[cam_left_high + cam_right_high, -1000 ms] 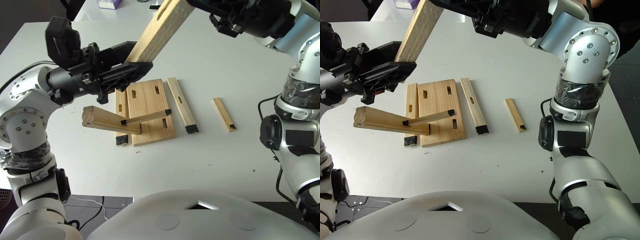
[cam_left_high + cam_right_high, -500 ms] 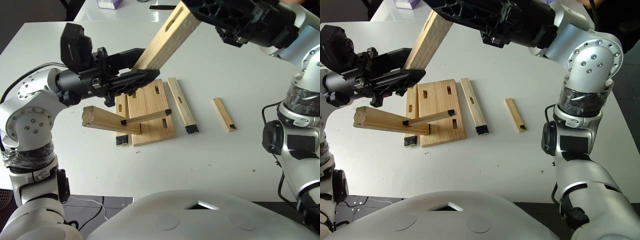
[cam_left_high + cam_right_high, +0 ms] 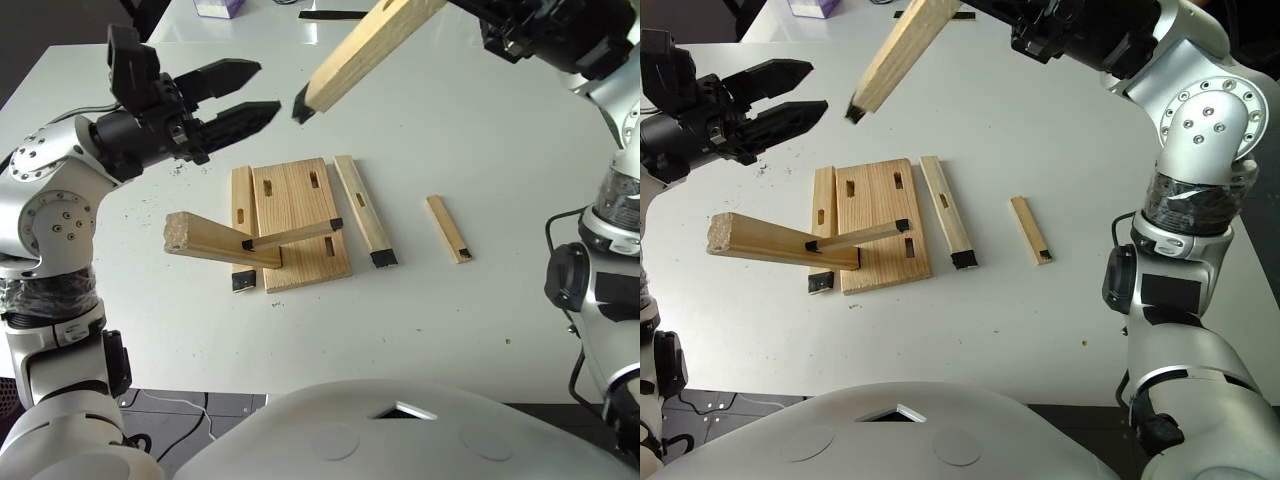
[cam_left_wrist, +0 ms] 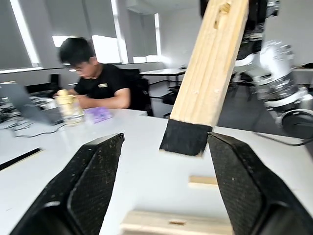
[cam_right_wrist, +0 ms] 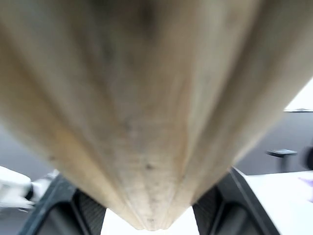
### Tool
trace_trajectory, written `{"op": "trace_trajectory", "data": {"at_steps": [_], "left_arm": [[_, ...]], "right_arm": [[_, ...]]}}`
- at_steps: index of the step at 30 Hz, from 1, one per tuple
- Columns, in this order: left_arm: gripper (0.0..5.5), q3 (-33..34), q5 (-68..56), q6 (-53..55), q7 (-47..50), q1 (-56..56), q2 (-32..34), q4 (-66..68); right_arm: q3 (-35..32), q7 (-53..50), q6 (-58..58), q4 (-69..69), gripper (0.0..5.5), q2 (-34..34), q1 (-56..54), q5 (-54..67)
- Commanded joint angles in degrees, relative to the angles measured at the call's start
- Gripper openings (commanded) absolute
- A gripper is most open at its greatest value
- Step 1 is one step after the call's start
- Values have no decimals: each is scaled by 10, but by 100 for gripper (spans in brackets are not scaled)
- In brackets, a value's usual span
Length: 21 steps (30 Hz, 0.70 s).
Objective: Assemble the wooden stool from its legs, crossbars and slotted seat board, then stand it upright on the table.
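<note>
The right claw (image 5: 146, 205) is shut tight on one long wooden leg (image 3: 360, 50) and holds it up in the air, slanting down. The leg's black end hangs just in front of the left claw (image 3: 265, 87), which is wide open and holds nothing (its fingers do not touch the wood). Below both claws, the seat board (image 3: 300, 220) lies flat on the bench (image 3: 450, 150).

- An office, with rows of desks in a shared room.
- Far beyond the left gripper (image 3: 262, 88), large windows (image 4: 105, 49) line the wall.
- Ahead of its fingers stand more white desks (image 4: 161, 72) and a black office chair (image 4: 142, 93).
- Farther off than the gripper, a laptop (image 4: 19, 100) and cables (image 4: 29, 129) lie on the white table (image 4: 146, 186).
</note>
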Motion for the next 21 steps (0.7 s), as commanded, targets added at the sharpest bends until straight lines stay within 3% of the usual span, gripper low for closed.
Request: {"op": "trace_trajectory", "data": {"at_steps": [1,6,9,14,21], "left_arm": [[316,74,46,-42,74,62,-23,59],[316,143,56,-81,244,107,-146,113],[316,146,75,-99,341,142,-230,117],[316,124,81,-129,419,204,-349,68],[316,114,81,-155,442,206,-387,63]], "right_arm": [[92,69,-121,4,203,-29,84,-138],[159,105,-210,8,203,-17,156,-225],[169,123,-209,-12,203,-18,185,-221],[165,155,-175,-55,203,-17,206,-174],[183,174,-170,-66,203,-4,221,-175]]}}
